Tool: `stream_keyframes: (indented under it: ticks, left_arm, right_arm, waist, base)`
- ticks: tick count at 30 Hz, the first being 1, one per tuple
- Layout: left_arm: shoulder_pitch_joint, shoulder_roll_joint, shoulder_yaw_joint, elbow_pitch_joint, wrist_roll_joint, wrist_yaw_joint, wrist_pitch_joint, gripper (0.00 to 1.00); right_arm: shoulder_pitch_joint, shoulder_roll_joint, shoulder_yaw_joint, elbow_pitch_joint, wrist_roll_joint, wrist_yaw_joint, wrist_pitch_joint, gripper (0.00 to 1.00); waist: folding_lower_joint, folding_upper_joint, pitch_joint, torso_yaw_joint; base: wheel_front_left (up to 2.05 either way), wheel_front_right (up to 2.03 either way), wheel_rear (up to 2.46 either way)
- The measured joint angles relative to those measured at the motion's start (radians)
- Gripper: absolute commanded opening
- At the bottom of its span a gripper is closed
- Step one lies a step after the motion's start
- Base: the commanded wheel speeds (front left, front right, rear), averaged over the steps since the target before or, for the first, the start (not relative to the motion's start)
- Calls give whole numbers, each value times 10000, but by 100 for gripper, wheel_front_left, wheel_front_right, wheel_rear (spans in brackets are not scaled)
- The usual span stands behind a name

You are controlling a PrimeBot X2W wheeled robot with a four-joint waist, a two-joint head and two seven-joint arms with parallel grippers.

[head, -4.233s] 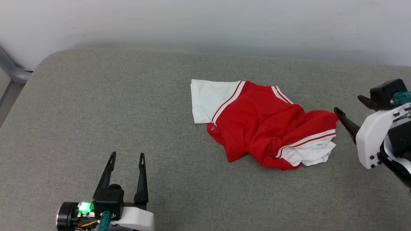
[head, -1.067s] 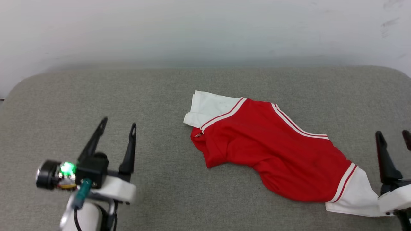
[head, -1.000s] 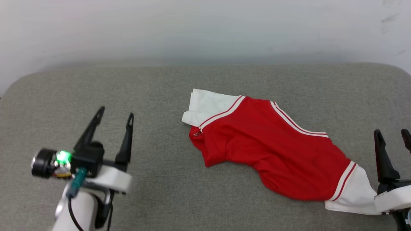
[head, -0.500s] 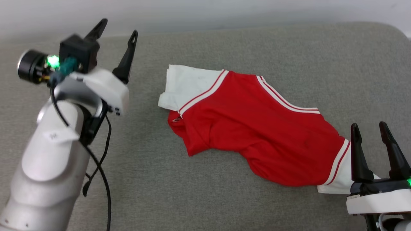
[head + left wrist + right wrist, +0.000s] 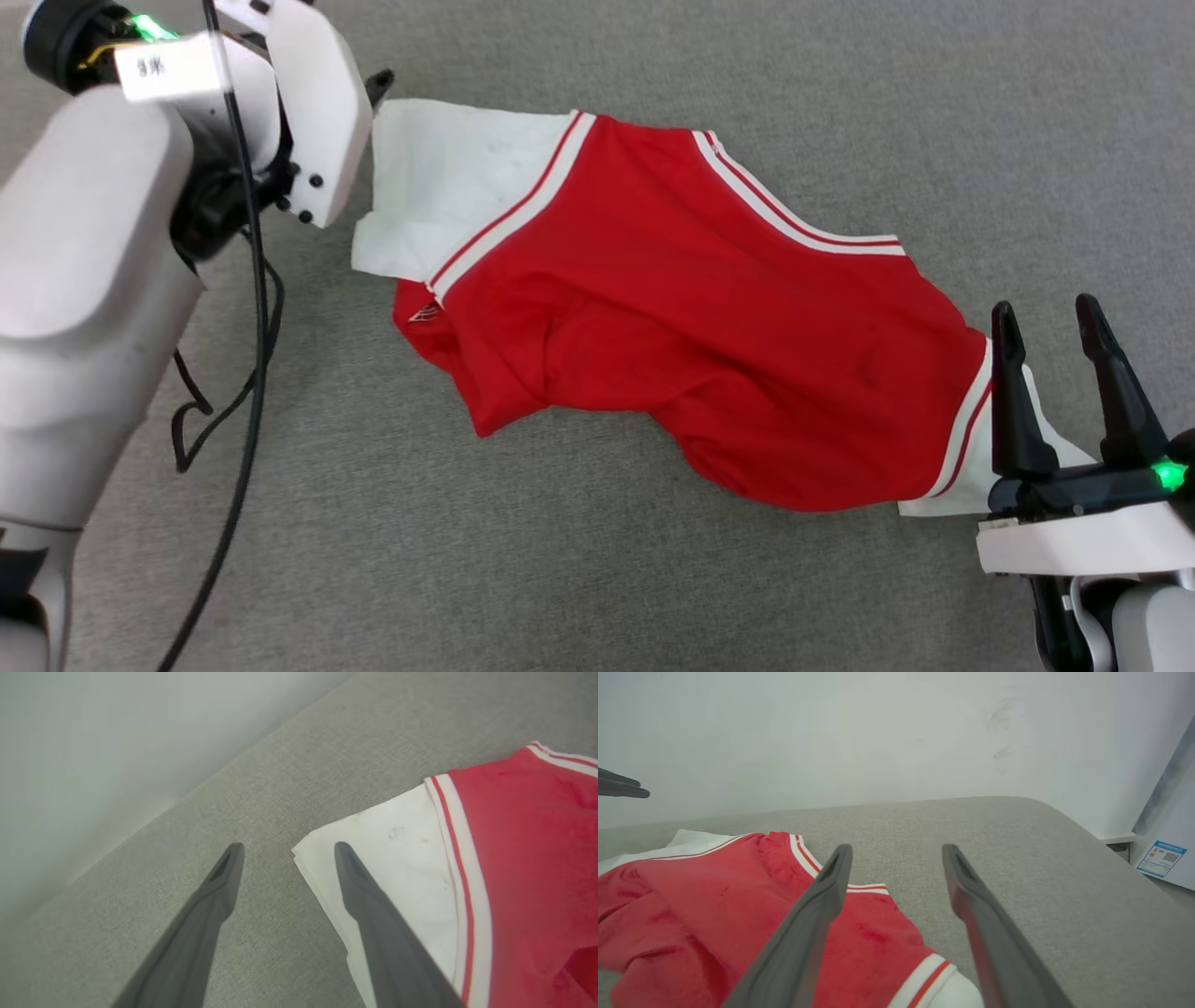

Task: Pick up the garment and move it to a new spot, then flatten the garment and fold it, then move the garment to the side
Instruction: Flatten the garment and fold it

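Both my hands are spread wide and hold nothing. My left gripper [image 5: 287, 847] tips down at the far left end of the garment [image 5: 691, 317]. One finger crosses the corner of the white sleeve [image 5: 397, 858] and the other stands over the bare grey cushion [image 5: 261, 933], so the sleeve's edge falls in the gap. I read that as the stance for pinching that corner, though I cannot tell whether a tip touches cloth. My right gripper [image 5: 1046, 306] sits low at the near right end, fingers pointing away from me, just beside the other sleeve [image 5: 957, 996] and its striped trim.

Between the two hands the shirt lies slantwise on the cushion, drawn out long from sleeve to sleeve. The red body is rumpled in the middle and its lower edge is bunched under, so I judge it laid out but not yet flat. A hand at each sleeve suits taking both ends together and tensioning the cloth. The fabric looks thin and layered, so a shallow pinch might lift only the top layer
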Motion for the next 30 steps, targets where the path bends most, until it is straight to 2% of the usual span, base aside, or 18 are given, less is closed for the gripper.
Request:
stream_keyframes:
  ticks: [4,8,20,21,22,25,30]
  left_arm:
    - [-523,224,-660,420,-980,0,1325,100]
    - [-1133,481,-1254,644,-1396,0,2201,100]
    - [-1943,1014,-2853,953,-1923,8,3126,100]
    - [-1957,1053,-2959,930,-2054,13,3122,36]
    - [-1968,1085,-3051,911,-2148,13,3076,0]
    - [-1936,1139,-3436,832,-2288,2,2754,0]
    - [-1825,1197,-3735,1028,-2309,-2,1569,0]
  right_arm:
    - [-215,4,111,142,82,0,-48,100]
    - [-371,8,146,245,117,-2,-117,100]
    - [-776,75,224,382,247,-2,-151,100]
    - [-775,84,203,384,249,0,-153,100]
    - [-773,94,180,385,249,0,-155,100]
    - [-761,117,113,414,244,0,-167,100]
    - [-725,-125,-171,548,174,0,-167,100]
  waist:
    - [0,0,409,-298]
    - [-1,0,761,-579]
    - [-2,0,1461,-1127]
    - [-3,0,1462,-1140]
    - [-2,0,1449,-1139]
    - [-3,0,1335,-1108]
    - [-2,0,945,-912]
  base:
    - [0,0,0]
    - [0,0,0]
    - [0,0,0]
    - [0,0,0]
    - [0,0,0]
    - [0,0,0]
    - [0,0,0]
